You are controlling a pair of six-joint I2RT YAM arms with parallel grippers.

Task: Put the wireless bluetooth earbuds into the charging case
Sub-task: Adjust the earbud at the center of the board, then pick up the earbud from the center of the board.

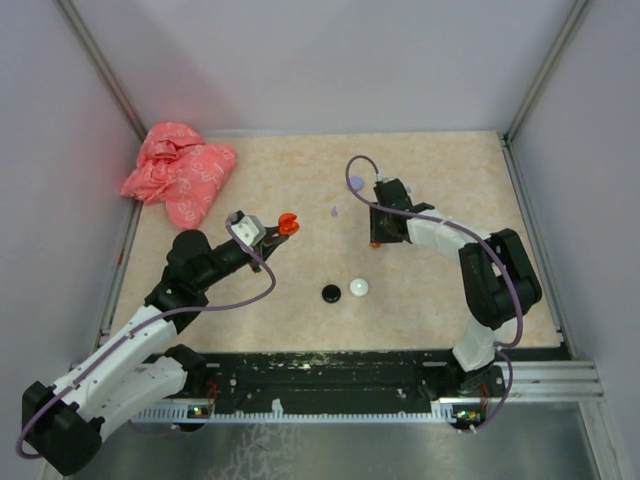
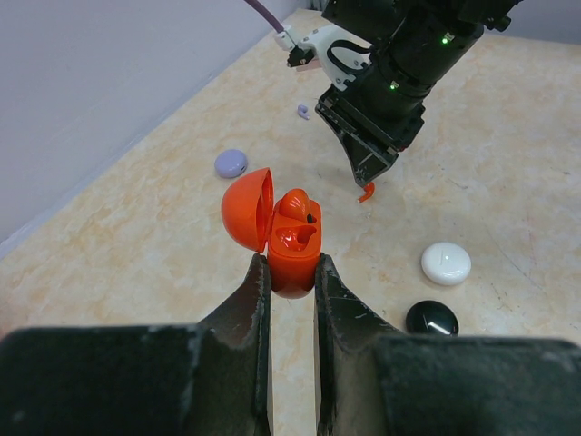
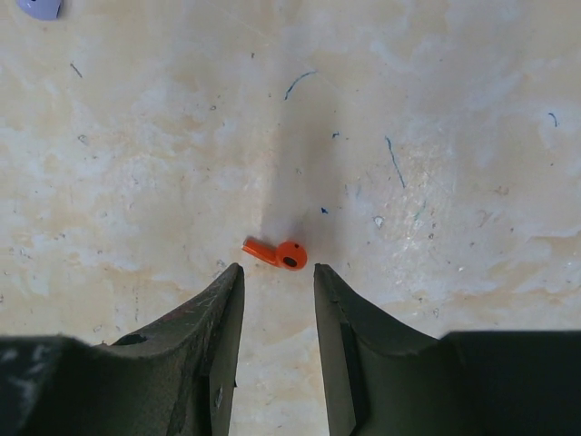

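Looking across the table (image 1: pixel 450 180) from the arms' side, I see first a black disc (image 1: pixel 330 293) and a white disc (image 1: pixel 358 288) lying side by side, low in the middle of the top view. Left of them the left pincer (image 2: pixel 290 265) is clamped tight on the lower half of the orange-red charging case (image 2: pixel 292 259), held clear of the table with its lid (image 2: pixel 245 209) swung back to the left. One orange-red earbud (image 2: pixel 296 203) seems to sit in the case's far well (the near one looks hollow).

Right of centre the right pincer (image 3: pixel 278 277) points down at the table, its jaws parted by a narrow gap and gripping nothing. The second orange-red earbud (image 3: pixel 280 253) lies on the table just past the fingertips; I cannot tell whether they touch it.

Beyond lie a lilac disc (image 2: pixel 231 163) and a tiny lilac earbud (image 2: pixel 303 111). A crumpled pink bag (image 1: pixel 180 170) fills the upper left corner.
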